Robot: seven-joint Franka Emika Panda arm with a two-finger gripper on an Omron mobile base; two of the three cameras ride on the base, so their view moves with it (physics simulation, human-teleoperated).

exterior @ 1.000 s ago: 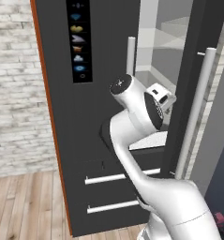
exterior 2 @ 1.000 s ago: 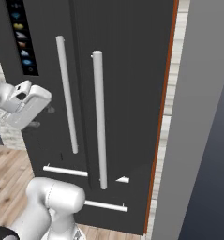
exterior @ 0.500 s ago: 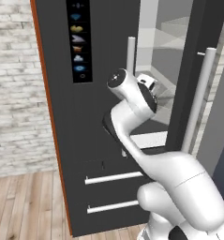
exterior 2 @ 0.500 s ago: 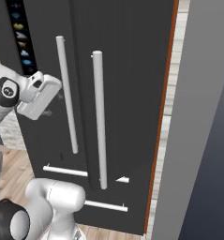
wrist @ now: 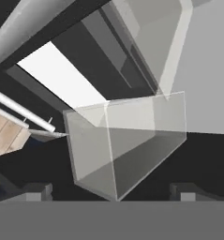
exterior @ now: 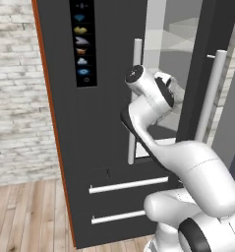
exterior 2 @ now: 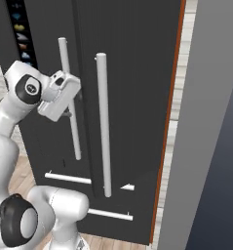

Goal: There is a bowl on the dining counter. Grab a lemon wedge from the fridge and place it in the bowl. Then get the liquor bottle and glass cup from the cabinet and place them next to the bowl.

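Observation:
The fridge (exterior: 104,123) is tall and dark grey, with an icon panel (exterior: 82,44) and two drawers low down. Its right door (exterior: 212,59) stands ajar, and pale shelves (exterior: 180,44) show in the gap. My hand (exterior: 164,91) is raised at that gap, beside the left door's bar handle (exterior 2: 69,102). In the hand view my gripper (wrist: 109,191) is open, its fingertips (wrist: 36,190) wide apart and empty, facing a clear plastic bin (wrist: 127,140) inside the fridge. The lemon wedge, bowl, dining counter, liquor bottle, glass cup and cabinet are out of view.
The open door's long pale handle (exterior 2: 102,122) stands right of my hand (exterior 2: 59,95). Two drawer bars (exterior: 129,184) cross the fridge's lower front. A brick wall (exterior: 15,98) and wood floor (exterior: 25,216) lie left of the fridge; a grey wall (exterior 2: 205,146) rises on the right.
The hand has swung up and in from the arm's side toward the gap between the fridge doors. The gripper stays open; the doors have not moved.

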